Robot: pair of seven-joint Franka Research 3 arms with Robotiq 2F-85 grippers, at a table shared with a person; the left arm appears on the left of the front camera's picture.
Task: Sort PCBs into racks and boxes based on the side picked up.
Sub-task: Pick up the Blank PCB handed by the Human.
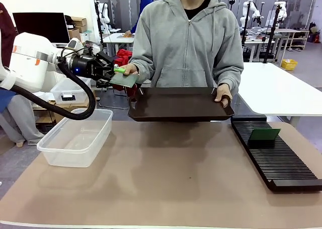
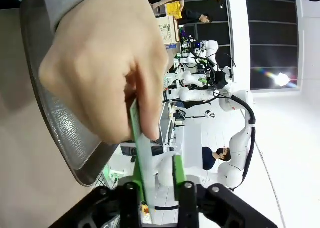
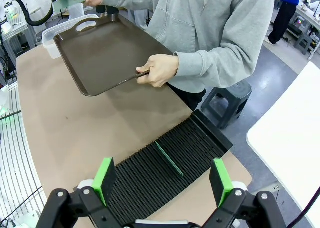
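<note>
Table [image 1: 176,183]: two PCBs [image 1: 124,79], one rack [image 1: 287,163], one tub [image 1: 70,156], one tray [image 1: 176,105].

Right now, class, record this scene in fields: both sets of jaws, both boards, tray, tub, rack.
left jaws: shut on thin dark-green rectangular board, also in person's hand
right jaws: open, above long black slotted rack
second green board: standing in rack
dark brown handled tray: held by person
clear plastic tub: on table

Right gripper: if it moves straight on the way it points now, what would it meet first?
Probably the black rack ahead, near the green PCB standing in its slots. The right gripper has open jaws with nothing between; depth is hard to judge.
</note>
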